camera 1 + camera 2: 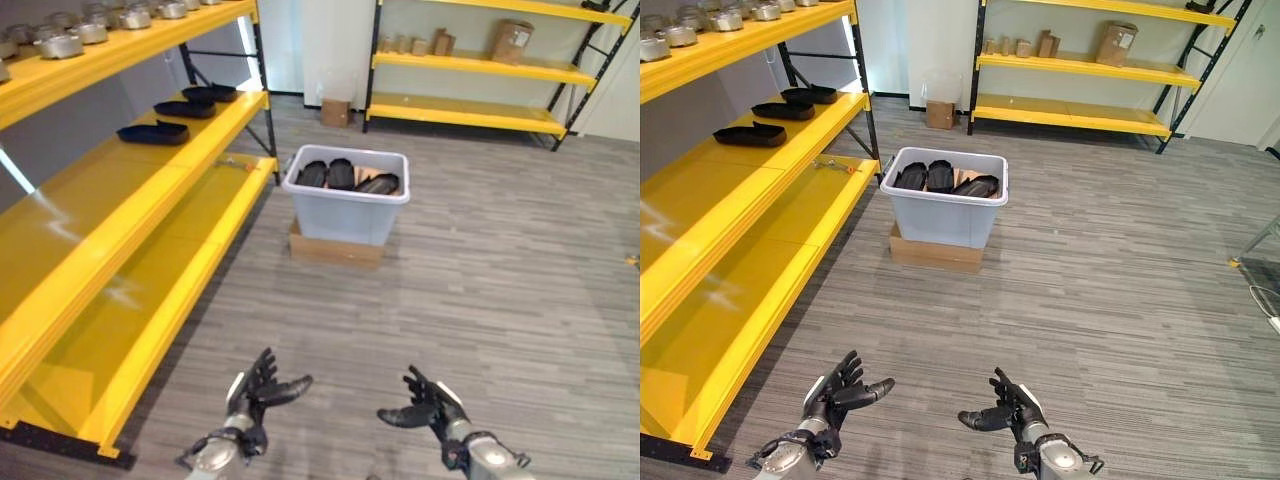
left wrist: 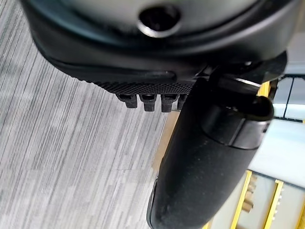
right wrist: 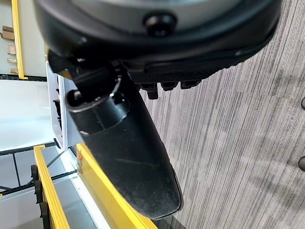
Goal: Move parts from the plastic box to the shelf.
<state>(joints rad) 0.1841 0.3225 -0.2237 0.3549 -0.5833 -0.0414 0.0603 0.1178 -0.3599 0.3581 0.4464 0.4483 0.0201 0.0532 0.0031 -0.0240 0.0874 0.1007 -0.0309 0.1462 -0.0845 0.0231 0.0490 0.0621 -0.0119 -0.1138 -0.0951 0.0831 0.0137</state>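
A grey plastic box (image 1: 345,215) stands on the floor ahead, on a low cardboard (image 1: 335,250) box. Several black parts (image 1: 342,174) stand in it. On the yellow shelf (image 1: 120,210) at my left lie three more black parts (image 1: 154,132) on the middle level. My left hand (image 1: 256,391) and right hand (image 1: 428,405) hang low in front of me, well short of the box, both open with fingers spread and holding nothing. Their thumbs (image 2: 205,162) (image 3: 124,152) stand out straight in the wrist views.
Metal pots (image 1: 80,33) line the shelf's top level. A second yellow shelf (image 1: 480,65) with cardboard boxes stands at the far wall, and a small cardboard box (image 1: 335,112) rests on the floor beside it. Grey striped floor (image 1: 480,290) stretches between me and the plastic box.
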